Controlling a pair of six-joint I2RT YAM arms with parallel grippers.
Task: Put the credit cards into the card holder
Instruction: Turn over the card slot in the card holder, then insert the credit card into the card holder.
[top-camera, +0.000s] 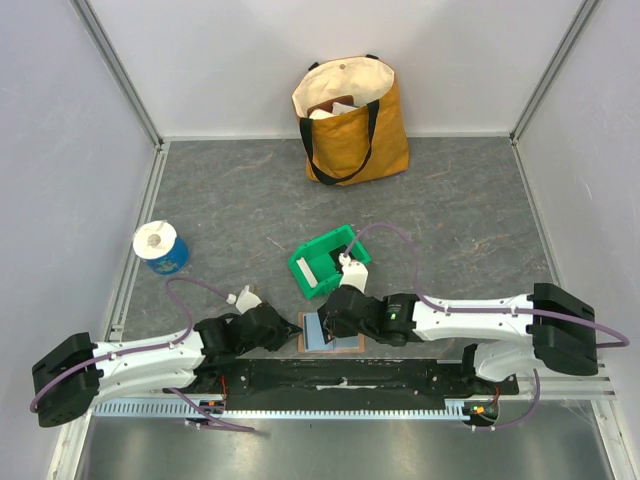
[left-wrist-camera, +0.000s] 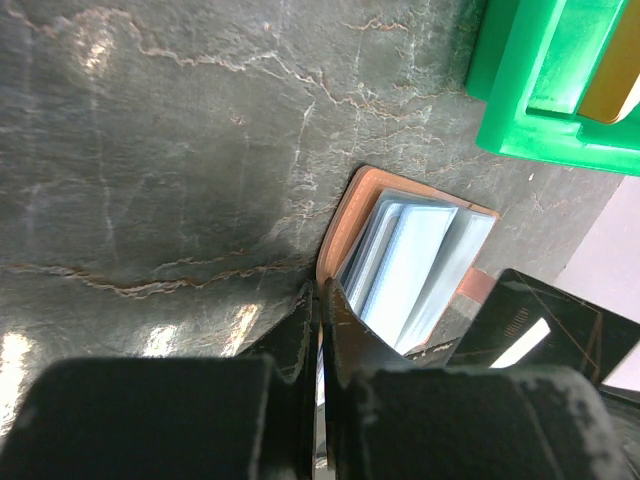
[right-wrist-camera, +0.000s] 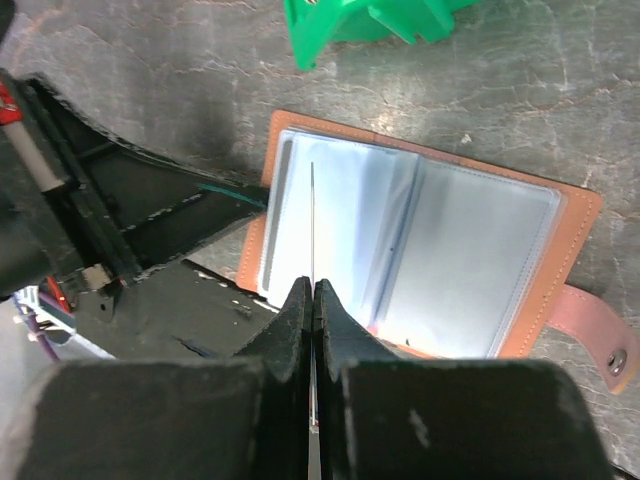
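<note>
While right gripper (right-wrist-camera: 313, 288) is clamping a credit card (right-wrist-camera: 312, 220) at card holder (right-wrist-camera: 490, 250):
left gripper (left-wrist-camera: 320, 295) closed; card, if tilting, is risking jamming at entry.

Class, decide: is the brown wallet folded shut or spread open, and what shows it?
Spread open. The wallet lies flat, its pale blue-grey sleeves face up, and its snap tab sticks out unfastened.

table (top-camera: 240, 190): grey stone-look, veined, faint sheen | card holder (right-wrist-camera: 578, 215): brown leather-like cover, matt, stitched edge | sleeves (right-wrist-camera: 480, 260): clear plastic, smooth, glossy | bin (left-wrist-camera: 510, 80): green plastic, glossy | bag (top-camera: 385, 130): mustard and cream woven cloth, matt | frame rail (top-camera: 146, 200): pale metal
</note>
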